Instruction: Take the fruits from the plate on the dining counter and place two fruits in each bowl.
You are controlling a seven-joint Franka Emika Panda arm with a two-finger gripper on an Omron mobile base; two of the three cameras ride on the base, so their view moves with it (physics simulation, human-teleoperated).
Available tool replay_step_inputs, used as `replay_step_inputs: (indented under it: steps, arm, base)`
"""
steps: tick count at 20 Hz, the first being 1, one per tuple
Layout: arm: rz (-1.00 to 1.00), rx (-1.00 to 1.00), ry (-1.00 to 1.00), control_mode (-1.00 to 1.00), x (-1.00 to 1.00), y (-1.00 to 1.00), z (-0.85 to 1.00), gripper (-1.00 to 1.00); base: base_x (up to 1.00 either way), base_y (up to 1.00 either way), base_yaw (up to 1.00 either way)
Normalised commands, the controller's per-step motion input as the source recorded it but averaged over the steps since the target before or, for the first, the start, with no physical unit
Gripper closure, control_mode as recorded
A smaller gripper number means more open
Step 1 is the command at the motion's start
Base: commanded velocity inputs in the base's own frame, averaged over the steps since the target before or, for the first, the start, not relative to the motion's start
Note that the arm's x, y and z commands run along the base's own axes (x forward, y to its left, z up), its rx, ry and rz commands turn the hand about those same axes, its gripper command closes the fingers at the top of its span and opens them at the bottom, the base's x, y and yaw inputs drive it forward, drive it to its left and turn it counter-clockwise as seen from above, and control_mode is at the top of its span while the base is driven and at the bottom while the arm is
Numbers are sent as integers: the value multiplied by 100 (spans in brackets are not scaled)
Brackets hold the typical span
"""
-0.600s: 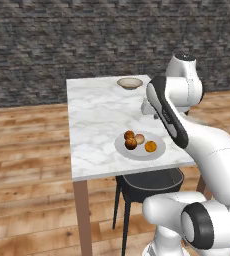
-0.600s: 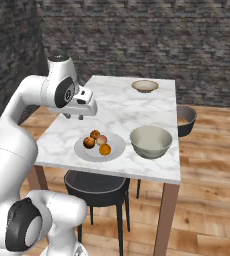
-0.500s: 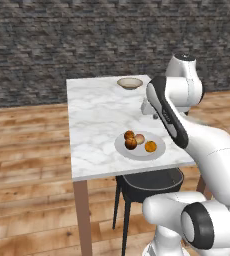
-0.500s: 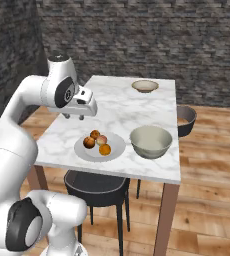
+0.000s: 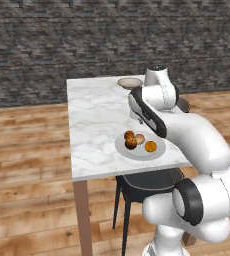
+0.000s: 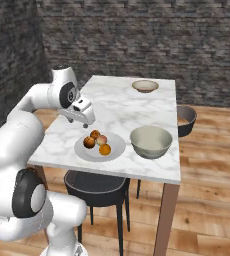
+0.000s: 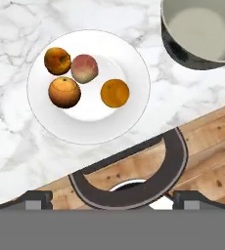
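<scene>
Only the arm has shifted since the earlier frames: gripper (image 6: 86, 122) hovers beside the plate (image 6: 116, 148), all four fruits unpicked.

Left base view: the plate (image 5: 157, 154) sits near the dining counter's (image 5: 94, 125) front edge; the arm hides the near bowl.
Right base view: both bowls (image 6: 150, 141) empty.
Hand view: fruits (image 7: 84, 69) clustered on the plate; fingertips barely show, so I cannot tell their spread.

Four small round fruits (image 7: 84, 80) sit on the pale plate (image 7: 129, 114) below me: three touching in a cluster, the orange one just apart. The plate lies near the marble dining counter's (image 6: 119, 107) edge, one bowl (image 6: 150, 141) just beside it, another bowl (image 6: 145, 86) at the far end.
</scene>
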Motion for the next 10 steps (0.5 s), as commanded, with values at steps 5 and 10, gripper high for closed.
replay_step_inputs:
  steps: [5, 10]
  arm:
    - [-40, 9, 7, -100, 64, 10, -52, -100]
    - [-11, 15, 12, -100, 57, 0, -52, -100]
  base:
    - [0, 0, 0]
    - [0, 0, 0]
